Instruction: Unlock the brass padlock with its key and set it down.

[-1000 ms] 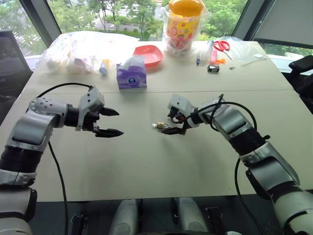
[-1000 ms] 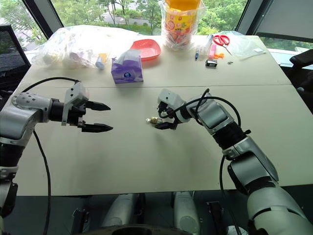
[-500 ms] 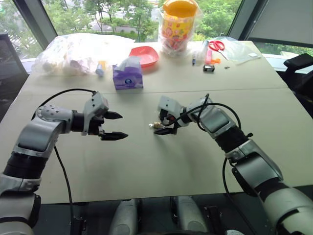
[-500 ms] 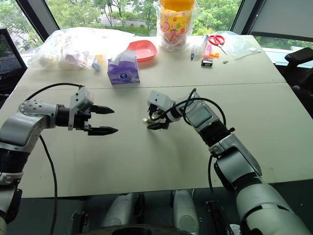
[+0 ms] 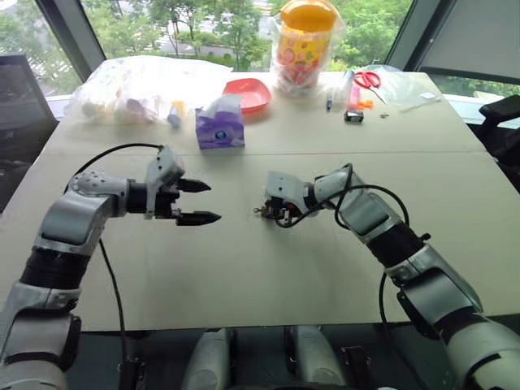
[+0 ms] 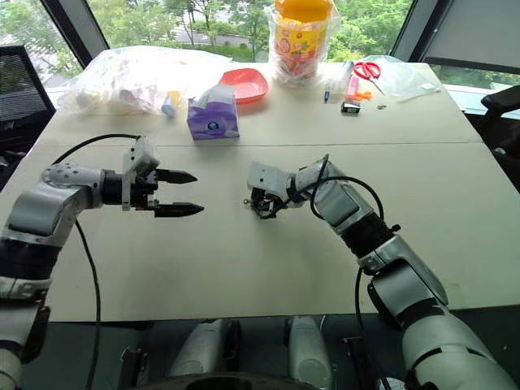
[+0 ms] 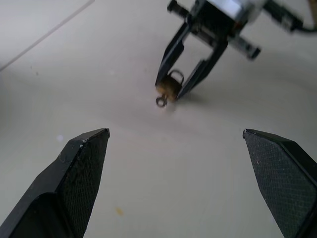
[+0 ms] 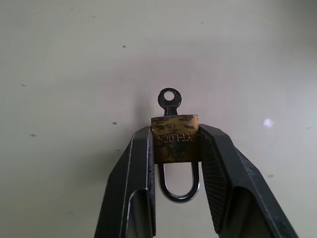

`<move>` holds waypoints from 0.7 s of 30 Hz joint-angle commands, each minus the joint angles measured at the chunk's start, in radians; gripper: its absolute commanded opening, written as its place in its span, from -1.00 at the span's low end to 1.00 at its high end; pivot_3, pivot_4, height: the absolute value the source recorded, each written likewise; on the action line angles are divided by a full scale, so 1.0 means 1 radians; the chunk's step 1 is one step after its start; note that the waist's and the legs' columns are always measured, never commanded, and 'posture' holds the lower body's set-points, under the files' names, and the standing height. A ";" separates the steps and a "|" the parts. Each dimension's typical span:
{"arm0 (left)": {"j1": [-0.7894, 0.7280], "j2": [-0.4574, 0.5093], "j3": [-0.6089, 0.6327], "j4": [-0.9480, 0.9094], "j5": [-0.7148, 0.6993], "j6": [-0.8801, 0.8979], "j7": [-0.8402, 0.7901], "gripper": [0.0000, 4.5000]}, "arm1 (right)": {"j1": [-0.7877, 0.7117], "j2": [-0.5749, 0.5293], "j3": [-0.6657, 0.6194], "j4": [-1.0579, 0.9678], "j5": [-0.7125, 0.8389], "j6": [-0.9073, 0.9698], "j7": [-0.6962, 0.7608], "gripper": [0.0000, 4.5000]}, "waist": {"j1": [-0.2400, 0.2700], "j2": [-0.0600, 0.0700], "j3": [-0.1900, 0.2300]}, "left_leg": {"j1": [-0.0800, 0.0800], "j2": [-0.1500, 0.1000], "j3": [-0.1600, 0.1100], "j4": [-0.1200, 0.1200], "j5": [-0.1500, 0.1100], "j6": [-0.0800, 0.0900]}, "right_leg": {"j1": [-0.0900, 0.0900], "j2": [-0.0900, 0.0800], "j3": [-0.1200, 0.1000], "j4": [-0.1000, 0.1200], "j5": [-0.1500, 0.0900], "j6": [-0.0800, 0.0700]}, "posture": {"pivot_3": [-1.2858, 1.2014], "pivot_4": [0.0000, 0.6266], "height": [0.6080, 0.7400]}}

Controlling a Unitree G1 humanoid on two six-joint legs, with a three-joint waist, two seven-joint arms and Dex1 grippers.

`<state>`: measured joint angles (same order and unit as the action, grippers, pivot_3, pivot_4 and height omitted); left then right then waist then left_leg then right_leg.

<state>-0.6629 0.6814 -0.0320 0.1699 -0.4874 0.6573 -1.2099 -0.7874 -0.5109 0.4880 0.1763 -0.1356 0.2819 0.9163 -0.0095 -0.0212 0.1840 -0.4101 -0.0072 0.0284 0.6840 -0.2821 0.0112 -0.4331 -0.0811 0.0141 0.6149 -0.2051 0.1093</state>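
The brass padlock is pinched by its flat sides between the fingers of my right gripper, which is shut on it. Its silvery shackle points back toward the wrist. The key sticks out of the lock's far end, its round bow free. In the left eye view this gripper sits low over the table's middle; whether the lock touches the table I cannot tell. My left gripper hangs open a hand's width to the left, aimed at the padlock and key.
At the table's far side stand a purple tissue box, a red bowl, a bagged jar with a yellow lid, plastic bags, red-handled scissors and a small black object.
My right gripper has rolled and closed its fingers onto the padlock, which lay between them before. The left gripper has drifted a little toward it, still open.
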 commanded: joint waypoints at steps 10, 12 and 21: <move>-0.332 -0.253 0.041 0.519 0.008 -0.123 -0.070 0.48 | 0.029 -0.074 -0.200 -0.330 -0.094 -0.148 -0.170 -0.69 | -0.006 -0.001 0.000 | 0.000 -0.002 0.000 -0.001 0.000 0.000 | 0.000 0.002 -0.001 0.001 0.000 0.001 | 0.03 -0.52 1.00; -0.378 -0.278 0.055 0.578 0.000 -0.126 -0.096 0.15 | 0.035 -0.063 -0.204 -0.344 -0.101 -0.133 -0.183 -0.69 | -0.006 -0.001 0.000 | 0.000 -0.002 0.000 0.000 0.000 0.000 | 0.000 0.002 -0.001 0.000 0.000 0.001 | 0.03 -0.52 1.00; -0.470 -0.315 0.044 0.693 0.044 -0.165 -0.181 -0.50 | 0.068 -0.049 -0.202 -0.379 -0.138 -0.107 -0.207 -0.69 | -0.006 -0.001 0.000 | 0.000 -0.002 0.000 -0.001 0.000 0.000 | 0.000 0.002 0.000 0.000 0.000 0.001 | 0.03 -0.52 1.00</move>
<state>-1.0969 0.3572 -0.0054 0.8910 -0.4402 0.4923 -1.3471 -0.7139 -0.5660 0.3064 -0.1547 -0.2682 0.1726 0.7195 -0.0154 -0.0219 0.1841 -0.4100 -0.0088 0.0284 0.6834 -0.2822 0.0115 -0.4333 -0.0793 0.0137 0.6150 -0.2048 0.1101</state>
